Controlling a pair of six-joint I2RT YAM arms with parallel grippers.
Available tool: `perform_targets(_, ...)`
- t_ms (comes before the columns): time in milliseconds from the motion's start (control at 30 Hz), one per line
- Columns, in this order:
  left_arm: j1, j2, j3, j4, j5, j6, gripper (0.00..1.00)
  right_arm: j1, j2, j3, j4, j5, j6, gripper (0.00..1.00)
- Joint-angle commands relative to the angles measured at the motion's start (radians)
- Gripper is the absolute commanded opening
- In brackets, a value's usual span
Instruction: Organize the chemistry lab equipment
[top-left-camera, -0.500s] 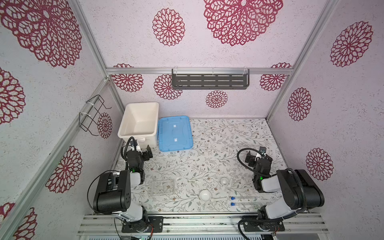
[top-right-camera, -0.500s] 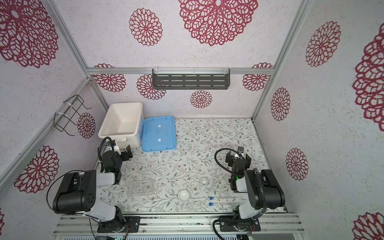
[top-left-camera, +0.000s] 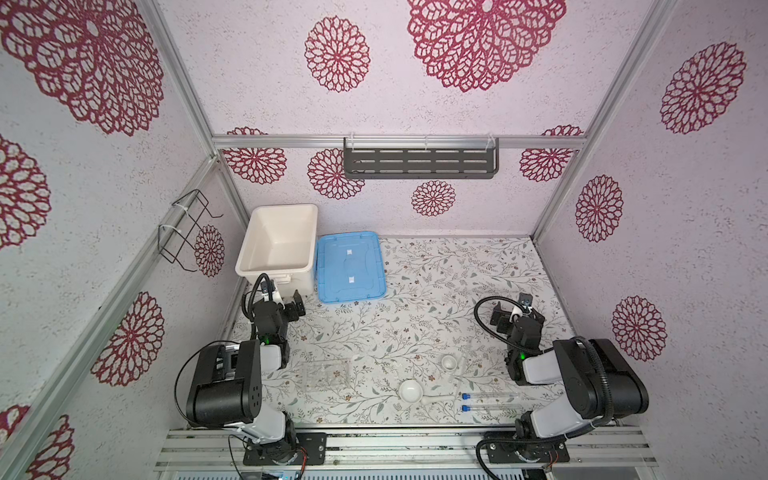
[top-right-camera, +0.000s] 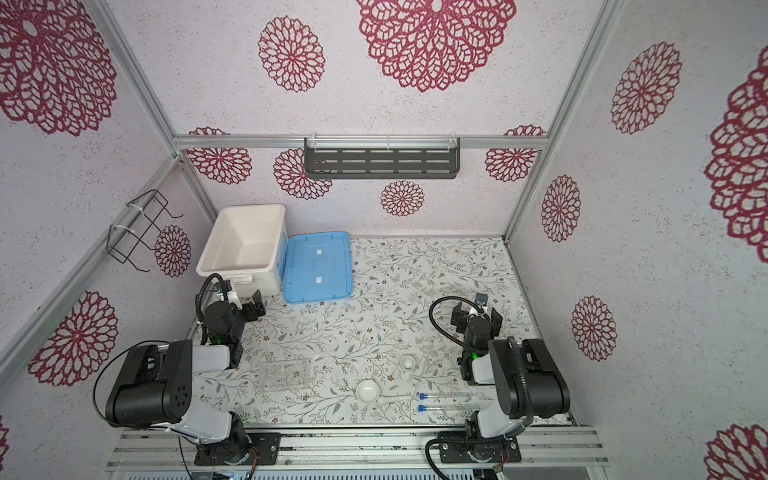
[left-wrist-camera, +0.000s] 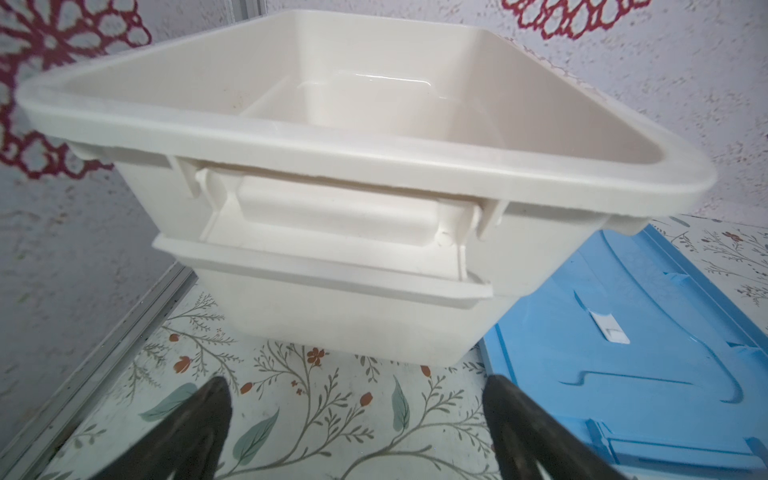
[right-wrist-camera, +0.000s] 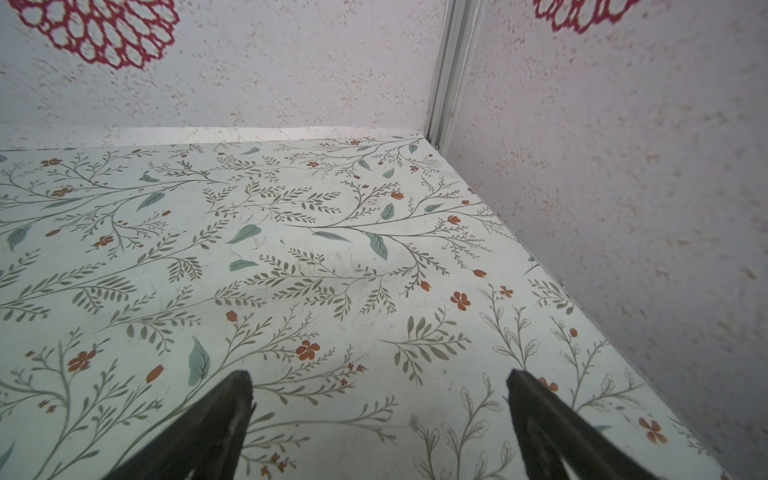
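The floral-print table (top-left-camera: 436, 291) stands inside walls (top-left-camera: 395, 108) printed with red rosettes. The left gripper (top-left-camera: 286, 297), jaws wide apart and empty, faces the white tub (top-left-camera: 266, 272) beside the blue lid (top-left-camera: 351, 270). Near the front edge lie the clear rack (top-left-camera: 326, 374), white bowls (top-left-camera: 410, 391), pestle (top-left-camera: 441, 398) and capped tubes (top-left-camera: 490, 395). The right gripper (top-left-camera: 512, 306) is spread wide and empty.

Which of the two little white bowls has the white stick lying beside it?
The larger bowl, nearer the front edge; the white stick lies right beside it. The smaller bowl sits farther back, apart from it.

I resolve the clear rack (top-left-camera: 327, 375) only faintly, lower centre in a top view. The left wrist view crops the blue lid (left-wrist-camera: 665, 353).
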Motion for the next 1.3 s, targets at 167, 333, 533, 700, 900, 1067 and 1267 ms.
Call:
perform_targets(167,0.003,-0.005,0.02,-0.003,0.01,0.006,0.97,-0.004,-0.013,0.013,0.042,0.012,0.021,0.99)
perform_targets(333,0.0,-0.011,0.014,0.004,-0.001,0.005,0.97,-0.003,-0.015,0.012,0.045,0.012,0.02,0.99)
perform_targets(533,-0.039,-0.117,0.008,-0.087,-0.034,0.038,0.97,-0.003,-0.209,-0.008,-0.098,0.036,0.037,0.99)
perform_targets(700,-0.044,-0.274,0.142,-0.497,-0.116,-0.119,0.97,-0.001,-0.451,0.111,-0.553,0.042,0.17,0.99)
perform_targets(900,-0.067,-0.357,0.276,-0.813,0.018,-0.238,0.97,0.14,-0.49,0.267,-0.85,-0.088,0.16,0.88)
perform_targets(1067,-0.066,-0.461,0.342,-0.985,0.021,-0.388,0.97,0.348,-0.372,0.378,-0.893,-0.15,0.185,0.71)
perform_targets(1267,-0.03,-0.532,0.469,-1.213,0.059,-0.458,0.97,0.572,-0.048,0.652,-0.958,-0.132,0.196,0.68)
